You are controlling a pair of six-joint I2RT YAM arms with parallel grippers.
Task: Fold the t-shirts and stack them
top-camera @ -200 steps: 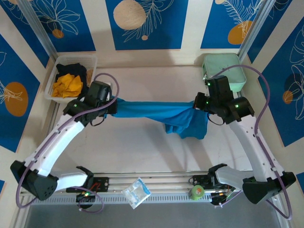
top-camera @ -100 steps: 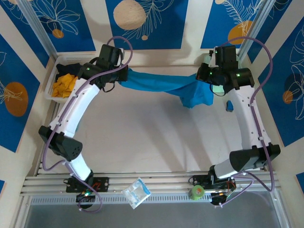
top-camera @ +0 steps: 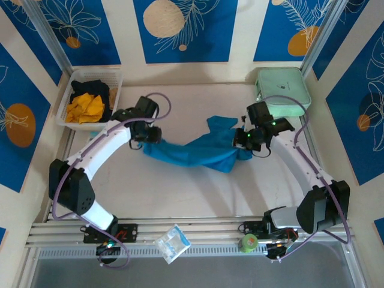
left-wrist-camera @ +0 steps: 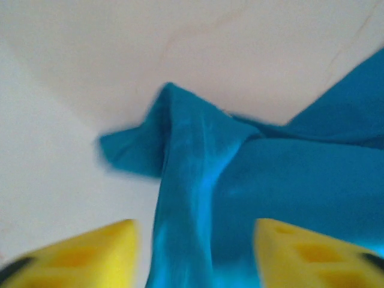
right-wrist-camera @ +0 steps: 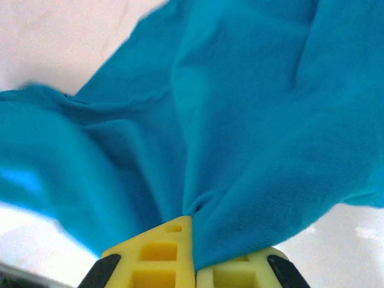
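Observation:
The teal-blue t-shirt lies crumpled in a band across the middle of the table, one flap turned up at the right end. My left gripper sits over its left end. In the left wrist view the left gripper is open, its yellow fingers wide apart, and a ridge of the teal shirt runs loose between them. My right gripper is at the shirt's right end. In the right wrist view the right gripper is shut on a bunched fold of the teal cloth. Orange-yellow and black shirts lie in the basket.
A white basket stands at the back left. A mint-green square case sits at the back right corner. A clear plastic packet and a small green object rest on the front rail between the arm bases.
Both arms dropped from a raised, far-back stretch toward the table's middle. The teal shirt went from hanging taut to lying on the table. My left gripper has opened and let the cloth go.

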